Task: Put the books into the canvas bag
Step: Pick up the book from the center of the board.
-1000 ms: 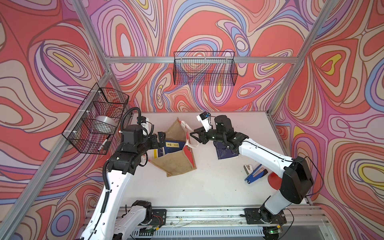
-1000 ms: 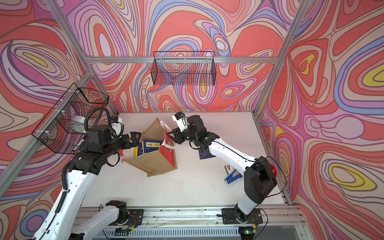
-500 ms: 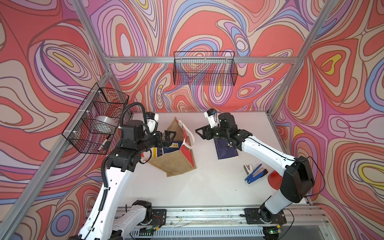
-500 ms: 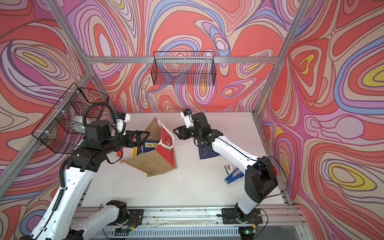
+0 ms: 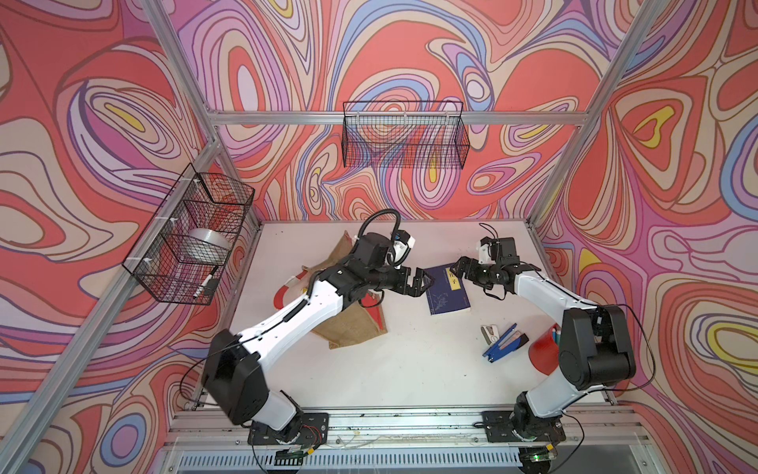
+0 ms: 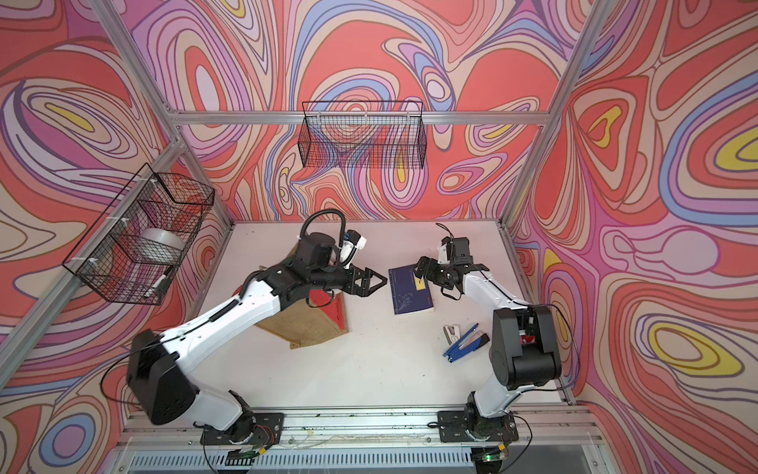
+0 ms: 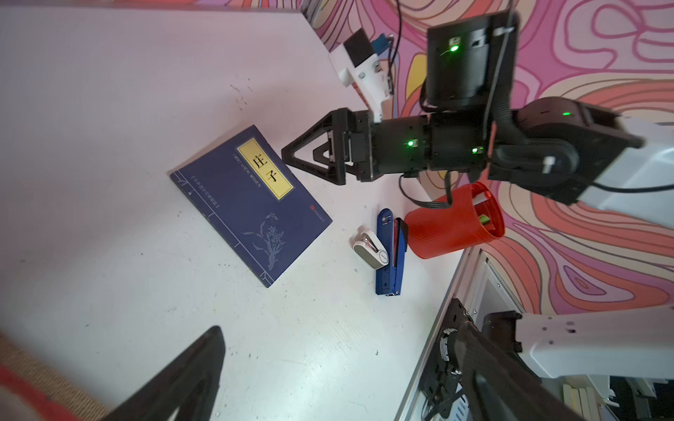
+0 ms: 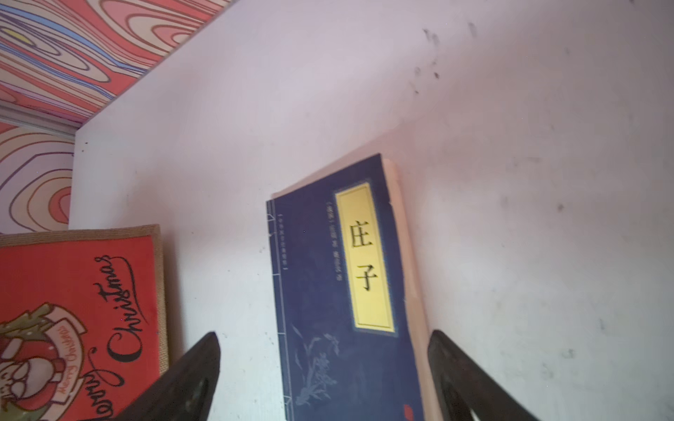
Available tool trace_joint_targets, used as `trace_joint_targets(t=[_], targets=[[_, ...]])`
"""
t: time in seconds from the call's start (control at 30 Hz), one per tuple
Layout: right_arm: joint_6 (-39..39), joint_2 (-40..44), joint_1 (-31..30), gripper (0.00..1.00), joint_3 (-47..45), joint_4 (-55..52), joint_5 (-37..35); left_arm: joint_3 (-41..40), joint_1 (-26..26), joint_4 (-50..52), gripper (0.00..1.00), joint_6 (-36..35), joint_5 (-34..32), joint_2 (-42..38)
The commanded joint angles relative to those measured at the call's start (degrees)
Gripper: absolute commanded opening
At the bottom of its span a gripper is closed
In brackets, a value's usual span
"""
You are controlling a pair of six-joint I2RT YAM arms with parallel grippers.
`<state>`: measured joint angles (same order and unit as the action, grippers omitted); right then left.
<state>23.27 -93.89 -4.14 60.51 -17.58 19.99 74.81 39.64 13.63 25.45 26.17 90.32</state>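
A navy book [image 5: 447, 289] [image 6: 410, 289] with a yellow title label lies flat on the white table, right of the canvas bag [image 5: 348, 332] [image 6: 303, 328]. The bag lies on its side, jute with a red Christmas panel [image 8: 73, 291], and my left arm covers most of it, mouth included. My left gripper [image 5: 424, 285] [image 6: 375, 285] [image 7: 339, 339] is open and empty, just left of the book [image 7: 251, 204]. Open too, my right gripper [image 5: 461, 271] [image 6: 422, 273] [image 7: 288, 155] [image 8: 324, 339] hovers over the label end of the book [image 8: 346, 291], holding nothing.
A blue stapler [image 5: 504, 342] [image 7: 388, 255], a white staple remover [image 5: 489, 331] and a red cup [image 5: 543, 355] [image 7: 456, 222] sit at the right front. Black wire baskets hang on the back wall [image 5: 404, 139] and the left wall [image 5: 192, 234].
My right gripper drew back from the bag's mouth to above the book and opened wider. My left arm swung from the bag's left side across it toward the book.
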Motion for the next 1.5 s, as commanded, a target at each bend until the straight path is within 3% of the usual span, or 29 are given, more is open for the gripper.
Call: trace_joint_targets(t=[0.0,0.27,0.47,0.9,1.23,1.47], targets=[[-0.89,-2.47,1.33,0.9,-1.01,0.58,2.65,2.87,0.86,-7.41,1.0,3.75,1.64,5.68],[-2.7,-10.02,2.11,0.9,-0.88,2.43,5.27,8.35,0.89,-11.56,1.0,7.54,2.58,21.23],[-4.14,-13.53,2.53,0.89,0.22,2.05,7.39,9.28,0.88,-12.89,1.0,9.2,-0.13,27.88],[-5.2,-13.53,2.62,0.89,-1.94,1.06,11.59,10.73,-0.55,-17.94,1.0,15.04,0.85,35.63],[-1.83,-13.49,2.56,0.86,-6.94,7.4,18.62,4.86,-1.42,-31.45,1.0,22.86,3.52,37.21],[2.91,-15.48,2.5,0.72,-8.07,14.6,24.4,2.37,-2.04,-34.83,1.0,24.38,4.9,36.61]])
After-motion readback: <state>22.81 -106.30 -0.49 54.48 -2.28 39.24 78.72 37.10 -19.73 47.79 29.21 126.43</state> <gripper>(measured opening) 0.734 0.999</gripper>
